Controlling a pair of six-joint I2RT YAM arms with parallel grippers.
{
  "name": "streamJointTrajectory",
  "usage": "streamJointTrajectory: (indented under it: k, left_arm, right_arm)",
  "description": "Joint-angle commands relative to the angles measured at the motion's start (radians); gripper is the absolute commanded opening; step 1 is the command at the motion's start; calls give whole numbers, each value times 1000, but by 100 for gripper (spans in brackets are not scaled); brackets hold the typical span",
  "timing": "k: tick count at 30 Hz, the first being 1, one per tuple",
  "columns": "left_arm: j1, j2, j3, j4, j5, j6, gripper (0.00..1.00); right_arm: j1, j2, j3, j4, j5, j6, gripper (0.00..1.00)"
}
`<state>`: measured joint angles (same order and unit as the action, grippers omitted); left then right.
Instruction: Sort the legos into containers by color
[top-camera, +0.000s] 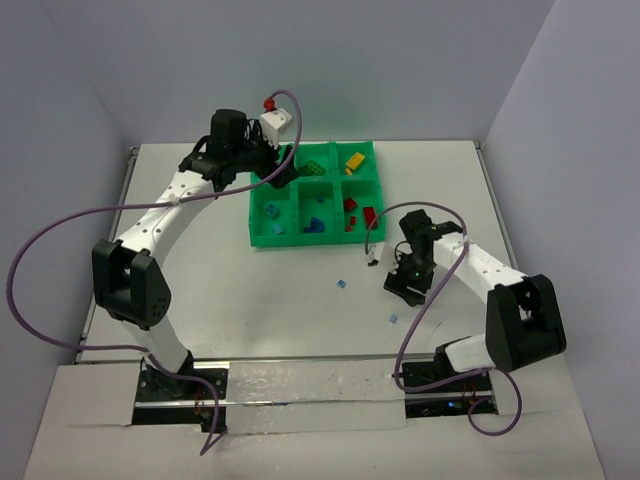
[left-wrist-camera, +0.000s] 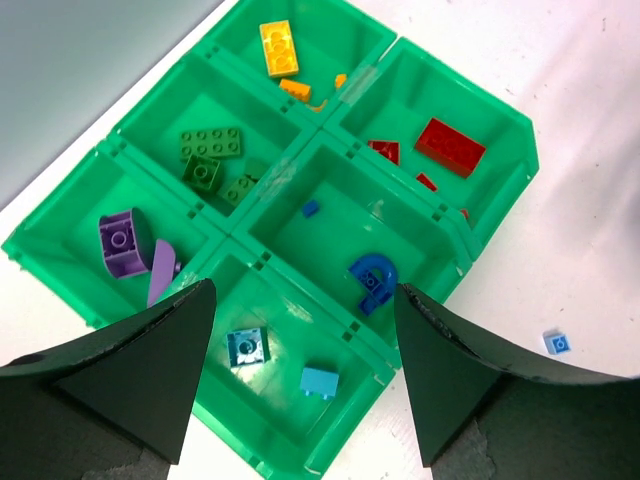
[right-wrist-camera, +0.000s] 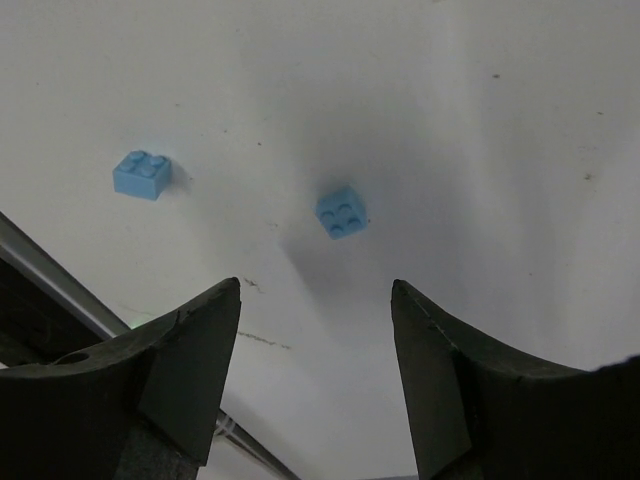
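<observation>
Right wrist view: right jaws released, empty; one light blue brick (right-wrist-camera: 341, 212) lies at twelve o'clock beyond them, another brick (right-wrist-camera: 141, 174) at ten. Left jaws released above the tray (left-wrist-camera: 330, 255).

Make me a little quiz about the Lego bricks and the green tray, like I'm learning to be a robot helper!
1. Pick one: what colour are the two loose bricks lying on the table? A red, B light blue, C green.
2. True or false: the purple pieces and the yellow brick lie in different compartments.
3. Count: how many compartments does the green tray have?
Key: 1 B. 2 True. 3 Six.
</observation>
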<state>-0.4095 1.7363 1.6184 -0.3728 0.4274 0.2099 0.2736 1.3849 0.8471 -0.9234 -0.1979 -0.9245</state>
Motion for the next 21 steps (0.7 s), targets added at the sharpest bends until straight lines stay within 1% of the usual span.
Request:
streamJointTrajectory:
  k: [1, 4, 11, 18, 21]
  left_arm:
    - [9, -70, -23, 28, 20, -28, 82]
    - [11, -88, -44, 31, 9, -27, 82]
    - [15, -114, -69, 34, -14, -33, 82]
    - [17, -139, -106, 51, -36, -43, 82]
    - [17, -148, -117, 55, -46, -46, 83]
  right_arm:
    - [1, -96, -81, 89, -51, -215, 72]
    - [-4, -156, -144, 164, -80, -357, 71]
    - [-19, -142, -135, 227, -144, -467, 66]
    - [-45, -48, -74, 147, -146, -587, 63]
    - [-49, -20, -58, 107, -144, -610, 63]
